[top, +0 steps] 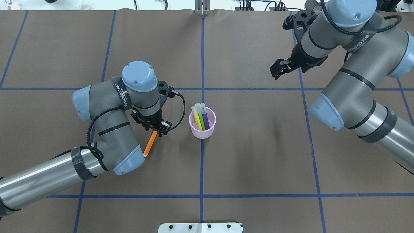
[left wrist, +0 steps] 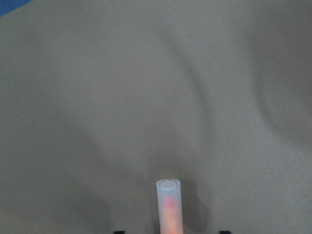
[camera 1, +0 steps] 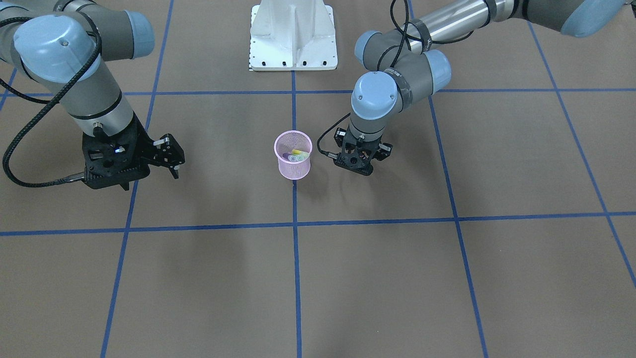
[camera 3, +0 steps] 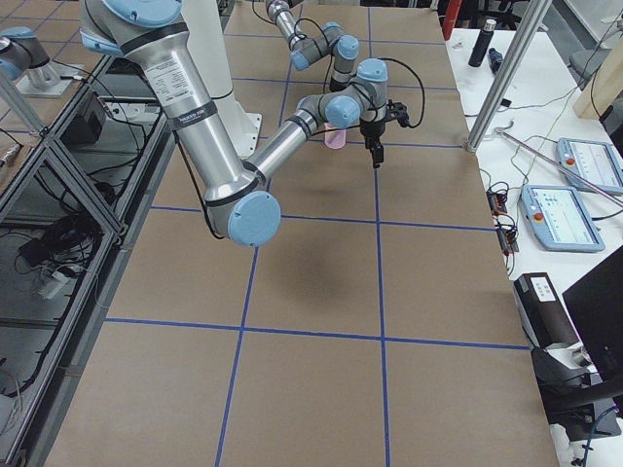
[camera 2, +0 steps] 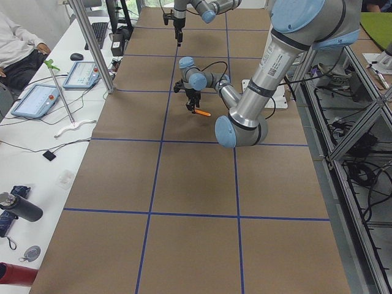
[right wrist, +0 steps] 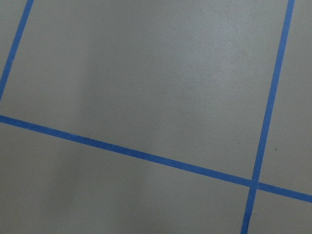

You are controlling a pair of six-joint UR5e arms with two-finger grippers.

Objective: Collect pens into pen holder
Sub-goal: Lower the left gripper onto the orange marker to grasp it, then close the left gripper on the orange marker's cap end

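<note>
Well, seen from across the table (camera 1: pixel 447 278), the pink pen holder (camera 1: pixel 293 168) stands upright. The left end effector (camera 1: pixel 356 165) is just beside it, and the right end effector (camera 1: pixel 171 158), fingers spread, is well apart on its other side. Overhead, yellow, green and purple pens (top: pixel 201 119) lean inside the holder, and the left end effector is closing around a tilted orange pen (top: pixel 150 143) beside it. The left wrist camera shows its whitish cap (left wrist: pixel 168 195).
</note>
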